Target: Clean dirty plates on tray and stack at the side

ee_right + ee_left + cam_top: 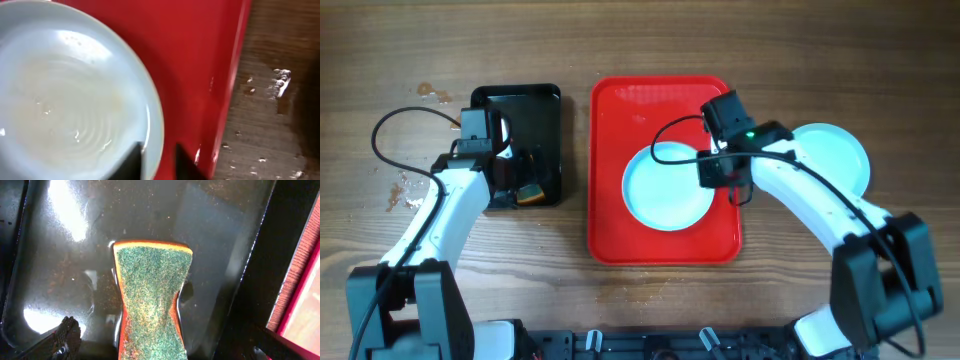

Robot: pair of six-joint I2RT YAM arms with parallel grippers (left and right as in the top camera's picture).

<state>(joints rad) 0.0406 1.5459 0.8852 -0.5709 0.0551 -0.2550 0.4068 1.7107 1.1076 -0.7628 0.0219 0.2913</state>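
A pale blue-white plate [665, 190] lies on the red tray [620, 120]; in the right wrist view the plate [65, 105] looks wet, with a faint yellowish smear showing. My right gripper [720, 172] is at its right rim, fingers [160, 162] closed narrowly over the rim, one inside the plate and one over the tray [200, 60]. Another pale plate [835, 158] sits on the table right of the tray; I cannot tell if it is a stack. My left gripper [510, 178] is open [167, 345] around a green-and-orange sponge [152, 300].
The sponge [530, 194] lies in a wet black tray [545, 110], seen too in the left wrist view [210, 240], left of the red tray. Water drops lie on the wood at the far left [415, 190] and beside the red tray's edge [280, 80].
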